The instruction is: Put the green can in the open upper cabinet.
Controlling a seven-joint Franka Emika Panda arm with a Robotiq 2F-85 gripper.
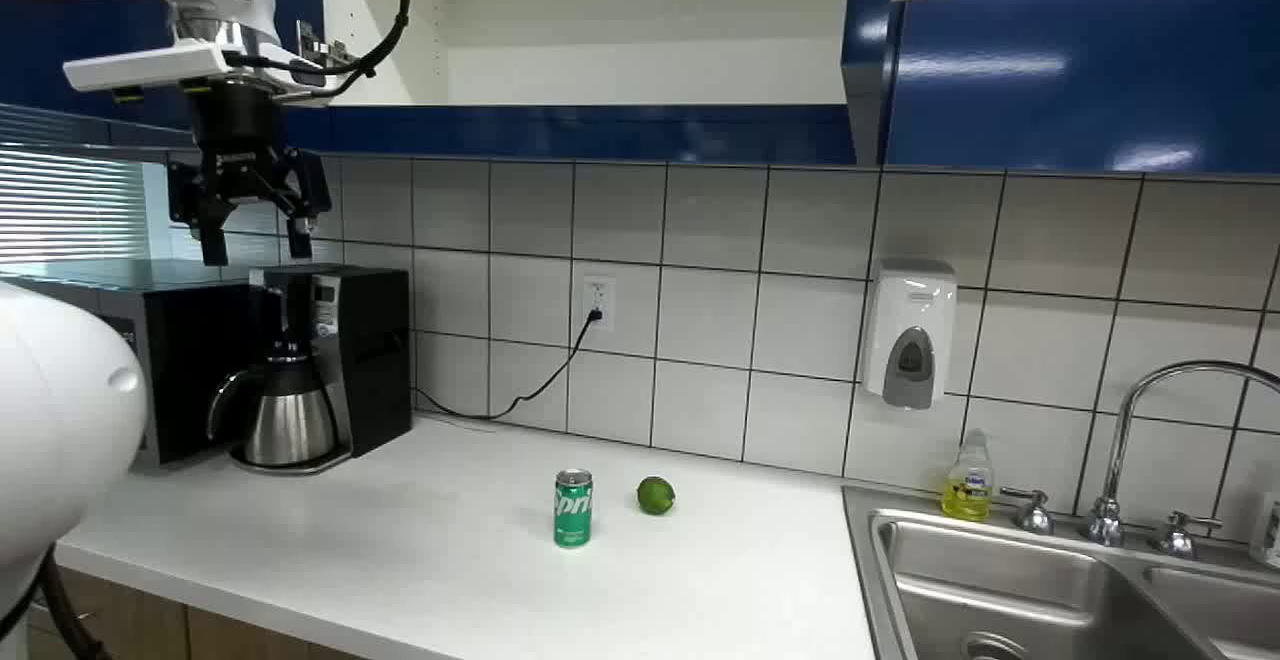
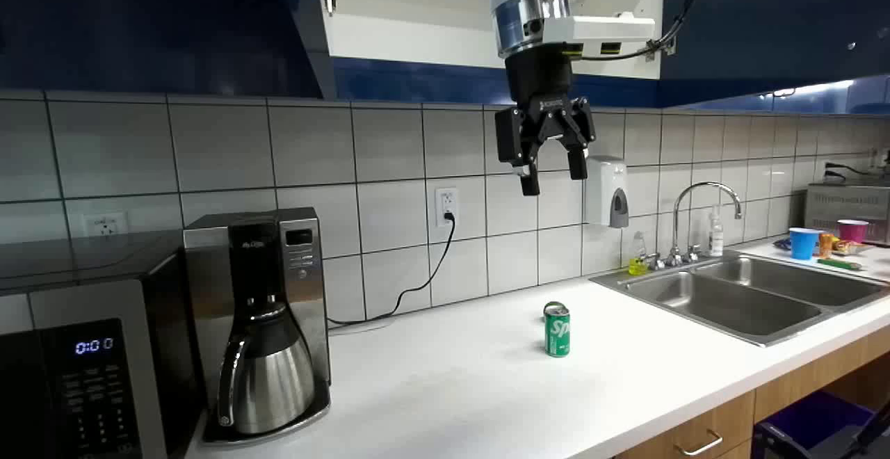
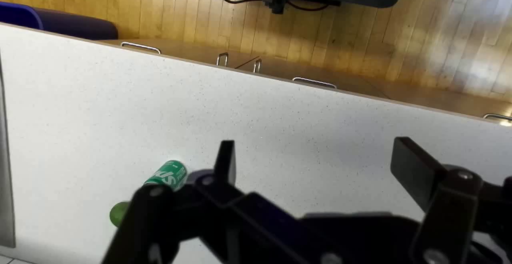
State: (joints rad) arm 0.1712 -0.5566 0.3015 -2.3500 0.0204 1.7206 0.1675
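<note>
One green can [image 1: 573,508] stands on the desk [image 1: 400,550]; we judge this the reaching step: our claw [image 1: 257,257], spread apart, must go across and down.

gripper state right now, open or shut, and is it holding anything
Gripper: open, fingers apart, holding nothing; the can stands on the counter.

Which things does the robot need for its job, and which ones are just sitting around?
For the job:
can, standing up, to be put away
open cabinet, where the can should go
fingers, open, to grab with

Just there:
lime, near the can
coffee maker
microwave
soap bottle
blue cup
</note>
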